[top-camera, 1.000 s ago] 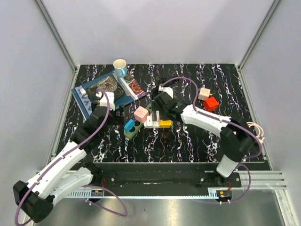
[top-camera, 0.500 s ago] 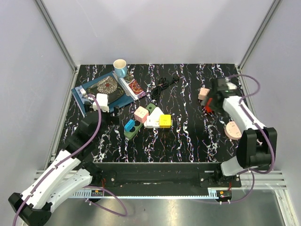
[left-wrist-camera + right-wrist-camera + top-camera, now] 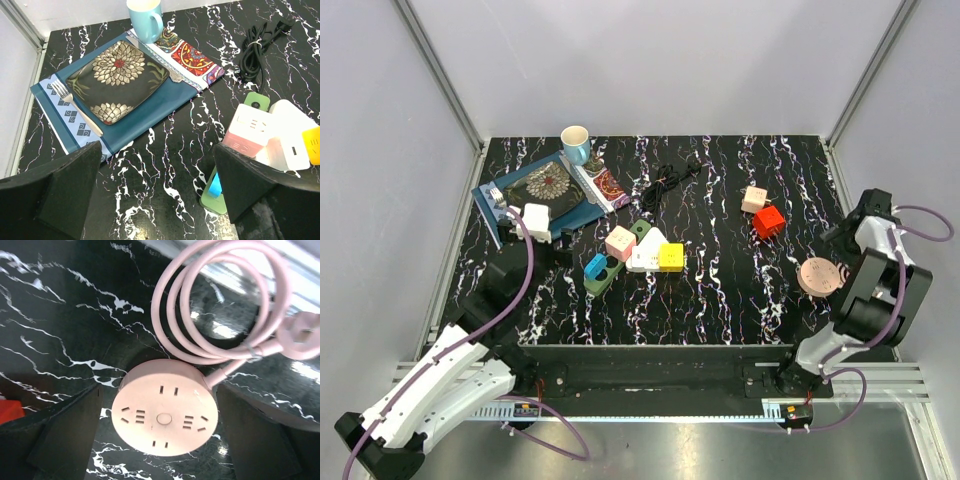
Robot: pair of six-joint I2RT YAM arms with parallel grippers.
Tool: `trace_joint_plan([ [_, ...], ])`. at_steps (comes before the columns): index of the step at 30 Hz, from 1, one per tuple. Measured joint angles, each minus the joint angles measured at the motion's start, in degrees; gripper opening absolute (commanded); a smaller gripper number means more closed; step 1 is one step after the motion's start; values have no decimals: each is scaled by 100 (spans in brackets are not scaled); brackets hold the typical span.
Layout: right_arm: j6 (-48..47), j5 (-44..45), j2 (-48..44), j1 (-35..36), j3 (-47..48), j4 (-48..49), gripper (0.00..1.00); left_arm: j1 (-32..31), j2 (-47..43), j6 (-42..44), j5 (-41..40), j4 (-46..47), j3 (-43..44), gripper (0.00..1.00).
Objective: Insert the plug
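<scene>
A round pink socket (image 3: 164, 414) (image 3: 817, 276) lies flat on the black marbled table near its right edge. Its pink cord (image 3: 220, 305) is coiled beside it and ends in a pink plug (image 3: 300, 335). My right gripper (image 3: 160, 405) (image 3: 842, 240) hovers above the socket, open, with a finger to each side and nothing held. A bundled black cord with a plug (image 3: 670, 180) (image 3: 260, 45) lies at the back middle. My left gripper (image 3: 157, 170) (image 3: 552, 240) is open over bare table, left of the cube cluster.
A cluster of adapter cubes sits mid-table: pink (image 3: 620, 241), white (image 3: 647, 250), yellow (image 3: 671, 258), and blue on a green strip (image 3: 597, 267). A pink cube (image 3: 754, 199) and a red cube (image 3: 768, 221) lie further right. A placemat (image 3: 515, 215) with plate, fork and cup (image 3: 576, 143) is back left.
My right arm has swung from the cube cluster in the middle out to the right edge, above the pink socket. My left arm has drawn back slightly to the left. Both grippers stayed open.
</scene>
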Motion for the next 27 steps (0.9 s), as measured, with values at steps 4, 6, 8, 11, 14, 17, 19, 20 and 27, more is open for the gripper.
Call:
trace_joint_plan([
  [4, -302, -564, 649, -131, -35, 201, 100, 0, 2, 37, -35, 17, 0, 99],
  [6, -435, -748, 739, -120, -111, 297, 100, 0, 17, 42, -35, 24, 0, 99],
  [8, -555, -984, 723, -57, -216, 361, 100, 0, 66, 46, -35, 46, 0, 99],
  [11, -680, -1191, 664, 258, -428, 442, 100, 0, 151, 63, -35, 63, 0, 99],
  [14, -789, -1320, 527, 946, -634, 407, 100, 0, 280, 85, -35, 70, 0, 99],
  [17, -894, -1515, 417, 1777, -752, 411, 100, 9, 433, 98, -35, 66, 0, 99],
  [19, -975, -1655, 387, 2271, -778, 402, 100, 35, 501, 103, -37, 66, 0, 99],
  [20, -1014, -1731, 378, 2500, -778, 389, 100, 50, 525, 103, -39, 70, 0, 99],
  [27, -1154, -2365, 254, 3300, -811, 33, 100, 146, 726, 105, -50, 66, 0, 99],
])
